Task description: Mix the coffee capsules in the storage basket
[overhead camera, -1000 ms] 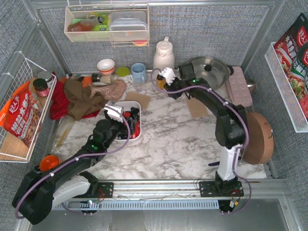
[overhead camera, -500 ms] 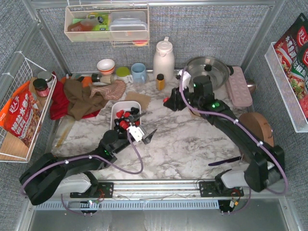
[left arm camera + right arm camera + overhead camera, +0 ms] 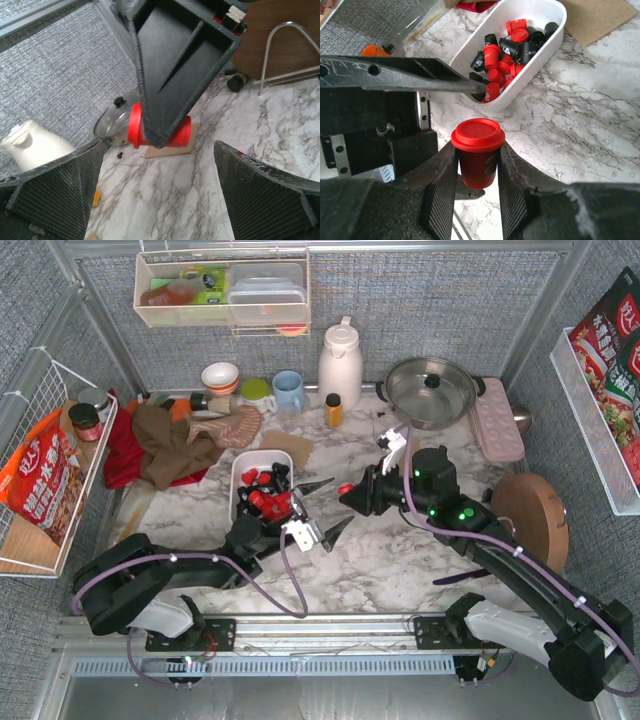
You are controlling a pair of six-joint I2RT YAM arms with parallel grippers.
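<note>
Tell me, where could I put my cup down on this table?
Bare marble lies up front between the two arms, and a smaller strip between the storage basket, small bottle and pot. The back left corner is crowded with cloths, a bowl and cups.

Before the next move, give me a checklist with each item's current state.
1. Grip of right jaws on red capsule: ok.
2. State of left jaws, open and empty: ok.
3. Is storage basket upright on marble table: ok.
4. Both red and black capsules inside it: ok.
5. Held capsule over the basket: not ok, beside it.
6. Path to basket free: not ok, left jaws lie between.
</note>
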